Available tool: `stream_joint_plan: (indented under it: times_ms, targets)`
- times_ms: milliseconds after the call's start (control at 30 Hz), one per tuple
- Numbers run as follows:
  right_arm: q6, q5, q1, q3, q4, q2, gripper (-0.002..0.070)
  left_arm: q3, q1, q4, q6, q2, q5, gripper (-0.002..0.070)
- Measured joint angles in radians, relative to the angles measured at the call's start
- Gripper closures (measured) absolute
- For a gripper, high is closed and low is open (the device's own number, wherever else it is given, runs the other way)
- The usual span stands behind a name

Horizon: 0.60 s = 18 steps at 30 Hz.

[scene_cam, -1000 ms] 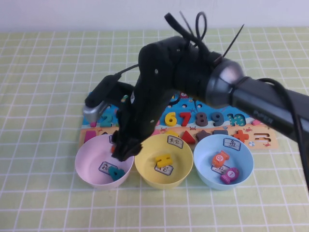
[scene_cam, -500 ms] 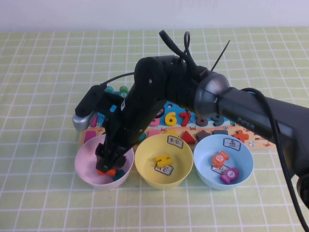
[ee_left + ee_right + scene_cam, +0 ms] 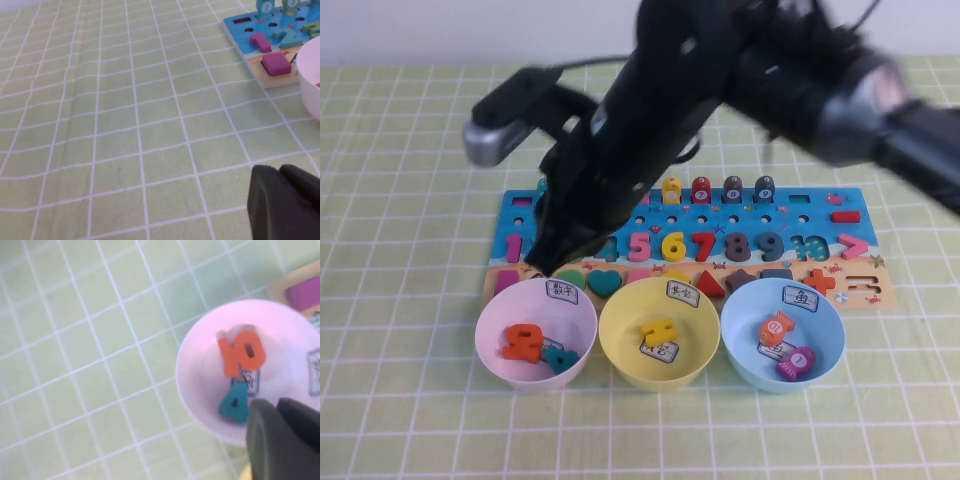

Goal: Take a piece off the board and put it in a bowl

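The orange "10" piece (image 3: 523,341) lies flat inside the pale pink bowl (image 3: 492,318), next to a teal "4" (image 3: 560,357). The right wrist view looks down on the same piece (image 3: 241,354) and bowl (image 3: 200,345). My right gripper (image 3: 552,264) hangs above the bowl's far rim, over the front edge of the board (image 3: 820,215). In its wrist view it (image 3: 278,406) is shut and empty. My left gripper (image 3: 281,172) is shut, low over the cloth left of the board (image 3: 240,25), and is out of the high view.
A yellow bowl (image 3: 620,325) holding a yellow piece stands in the middle. A light blue bowl (image 3: 738,312) with round fish pieces stands to its right. Several numbers and shapes sit on the board. Green checked cloth covers the table.
My right gripper let go of the orange "10" in the pink bowl and rose up and back, away from it. The piece now lies loose beside the teal "4".
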State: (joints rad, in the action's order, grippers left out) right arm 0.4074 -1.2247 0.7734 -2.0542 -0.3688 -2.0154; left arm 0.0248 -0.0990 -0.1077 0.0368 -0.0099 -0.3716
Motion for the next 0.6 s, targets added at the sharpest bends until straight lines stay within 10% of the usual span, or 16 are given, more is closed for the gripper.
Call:
stream_joint_plan:
  times_ms: [600]
  targets:
    - [-0.138,0.647,-0.006,1.032,0.017,0.950,0.0692,0.000,0.000,0.000,0.000,0.000,0.000,0.0680]
